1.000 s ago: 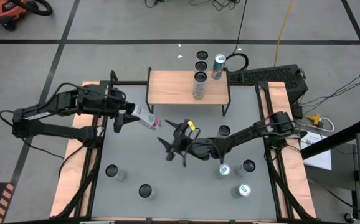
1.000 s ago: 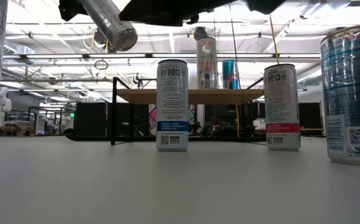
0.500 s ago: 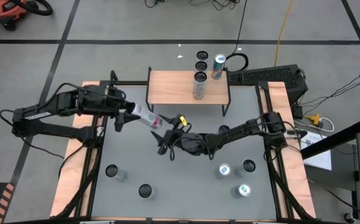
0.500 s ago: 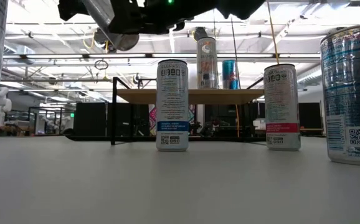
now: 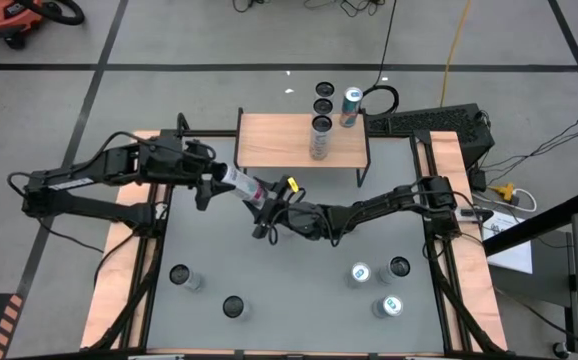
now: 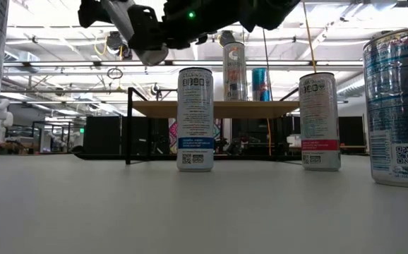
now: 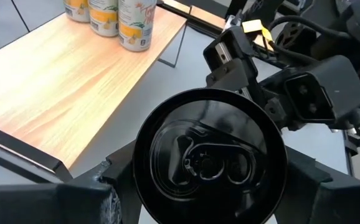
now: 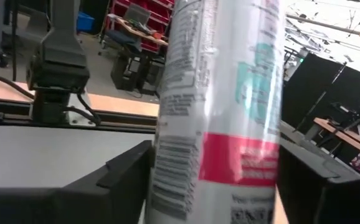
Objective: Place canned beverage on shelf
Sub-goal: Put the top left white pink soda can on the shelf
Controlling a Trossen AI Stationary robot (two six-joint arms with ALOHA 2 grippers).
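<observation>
Grey table top with wooden side edges, standing on a grey tiled floor; the low view shows a workshop with ceiling lights behind. The wooden shelf sits at the table's far edge with 4 cans on it. The left gripper is clamped on a white and pink can, held tilted in the air just in front of the shelf. The right gripper has its fingers either side of the can's other end; whether they press on it I cannot tell. The left wrist view alone shows the can's top, and 3 cans lined up at the shelf's far end.
</observation>
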